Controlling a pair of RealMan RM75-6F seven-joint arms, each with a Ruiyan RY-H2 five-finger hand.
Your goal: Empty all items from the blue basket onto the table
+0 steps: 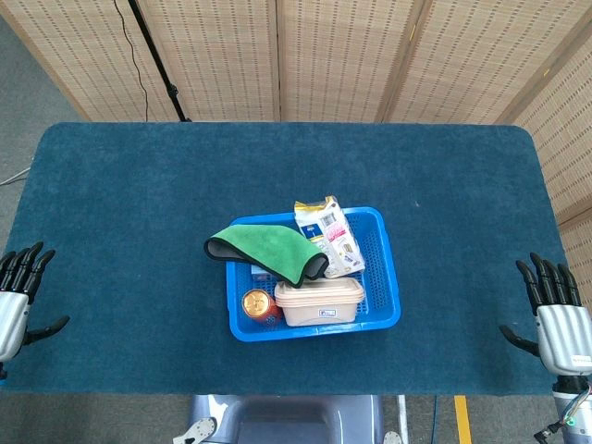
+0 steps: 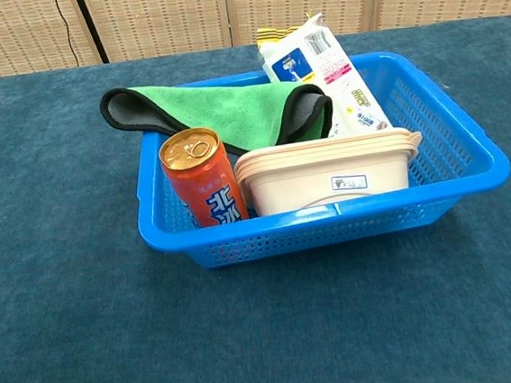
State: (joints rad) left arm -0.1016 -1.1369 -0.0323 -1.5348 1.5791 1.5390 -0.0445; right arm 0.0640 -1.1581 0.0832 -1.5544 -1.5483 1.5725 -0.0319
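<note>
Blue basket (image 2: pixel 471 171) sat midway between both hands, holding an orange can (image 2: pixel 203 178), beige lidded box (image 2: pixel 326 174), green cloth (image 2: pixel 221 113), wipes pack (image 2: pixel 321 67). Left hand (image 1: pixel 17 294) and right hand (image 1: pixel 555 314) were spread, empty.

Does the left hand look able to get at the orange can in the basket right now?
Probably yes: the orange can stands upright in the blue basket's near left corner, top uncovered; the open left hand has bare table between.

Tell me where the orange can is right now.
The orange can stands upright in the blue basket's near-left corner in the chest view, right beside the beige lidded container, with the green cloth just behind it.
</note>
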